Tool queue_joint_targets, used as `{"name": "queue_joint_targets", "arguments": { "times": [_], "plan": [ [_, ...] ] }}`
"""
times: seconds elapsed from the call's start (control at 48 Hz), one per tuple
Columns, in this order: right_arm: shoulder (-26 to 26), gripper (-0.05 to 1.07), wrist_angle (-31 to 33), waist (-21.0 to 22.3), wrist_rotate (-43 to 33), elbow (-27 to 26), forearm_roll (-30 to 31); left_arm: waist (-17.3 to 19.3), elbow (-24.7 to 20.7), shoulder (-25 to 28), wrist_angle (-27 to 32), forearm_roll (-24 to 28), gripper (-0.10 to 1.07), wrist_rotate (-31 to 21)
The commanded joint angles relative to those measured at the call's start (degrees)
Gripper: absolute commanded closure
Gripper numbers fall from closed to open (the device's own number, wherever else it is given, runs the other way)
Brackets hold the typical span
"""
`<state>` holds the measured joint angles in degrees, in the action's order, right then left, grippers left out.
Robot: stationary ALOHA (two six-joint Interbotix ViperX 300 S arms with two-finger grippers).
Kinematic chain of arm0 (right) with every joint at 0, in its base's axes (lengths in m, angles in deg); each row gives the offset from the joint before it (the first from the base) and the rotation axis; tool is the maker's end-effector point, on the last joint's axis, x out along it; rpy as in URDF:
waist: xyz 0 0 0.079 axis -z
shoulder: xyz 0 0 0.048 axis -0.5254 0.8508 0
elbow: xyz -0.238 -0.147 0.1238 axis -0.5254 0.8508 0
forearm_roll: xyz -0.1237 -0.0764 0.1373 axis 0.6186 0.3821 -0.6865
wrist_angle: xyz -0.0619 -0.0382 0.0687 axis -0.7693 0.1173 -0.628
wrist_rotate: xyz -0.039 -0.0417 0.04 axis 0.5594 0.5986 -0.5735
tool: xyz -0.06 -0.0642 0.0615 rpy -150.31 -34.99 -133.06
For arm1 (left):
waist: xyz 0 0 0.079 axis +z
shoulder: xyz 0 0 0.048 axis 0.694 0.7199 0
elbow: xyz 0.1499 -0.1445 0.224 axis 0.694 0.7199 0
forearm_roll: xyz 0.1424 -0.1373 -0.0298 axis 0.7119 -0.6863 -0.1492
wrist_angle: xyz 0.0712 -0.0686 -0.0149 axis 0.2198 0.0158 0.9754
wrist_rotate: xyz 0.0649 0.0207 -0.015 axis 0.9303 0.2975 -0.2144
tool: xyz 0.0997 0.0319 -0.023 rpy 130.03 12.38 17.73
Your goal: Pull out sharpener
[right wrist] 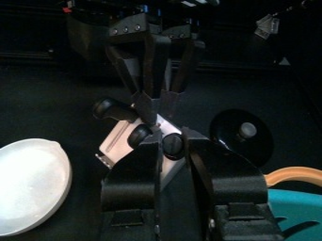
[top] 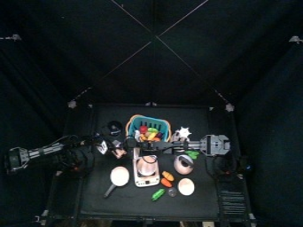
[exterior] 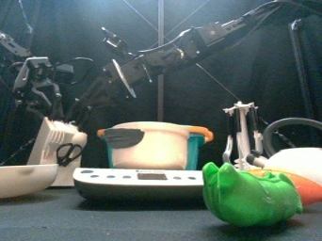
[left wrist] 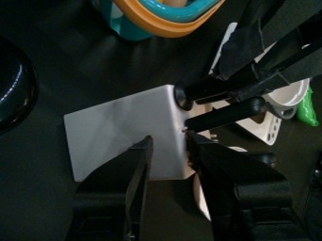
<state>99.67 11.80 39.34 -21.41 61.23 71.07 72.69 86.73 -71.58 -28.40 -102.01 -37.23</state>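
Two right fingers (left wrist: 227,113) pinch a black handle in the white knife block; left fingers (left wrist: 126,184) spread around it.

The left arm reaches in from the left, its gripper (left wrist: 176,174) spread wide. The right arm stretches across the middle, its gripper (right wrist: 174,155) partly closed, fingers (right wrist: 141,174) close together.

A robot test pen in a lab is shown: black curtains (top: 48,62) are hung on every side, a small black counter (top: 119,199) is set at the frame's centre, and toy foods and a white kitchen appliance (exterior: 141,179) are laid out.
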Motion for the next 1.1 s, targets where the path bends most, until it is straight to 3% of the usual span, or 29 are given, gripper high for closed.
{"name": "queue_joint_targets", "arguments": {
  "times": [0.0, 0.292, 0.562, 1.083],
  "plan": [
    [-1.8, 0.65, -0.1, -0.3, -0.2, -1.2, 0.0, 0.8, 2.5, 1.8, 1.1, 0.5, 0.24, 0.2],
    [-3.0, 0.65, -0.1, -0.5, -0.1, -1.1, 0.1, 0.9, 2.6, 1.7, 1.1, 0.5, 0.24, 0.2],
    [-3.4, 0.75, -0.1, -0.6, -0.2, -1.1, 0.0, 0.9, 2.8, 1.7, 1.0, 0.5, 0.24, 0.2],
    [-4.3, 0.75, -1.3, -0.7, -0.2, -1.3, -0.1, 0.8, 2.8, 1.7, 0.8, 0.4, 0.24, 0.1]
  ]
}}
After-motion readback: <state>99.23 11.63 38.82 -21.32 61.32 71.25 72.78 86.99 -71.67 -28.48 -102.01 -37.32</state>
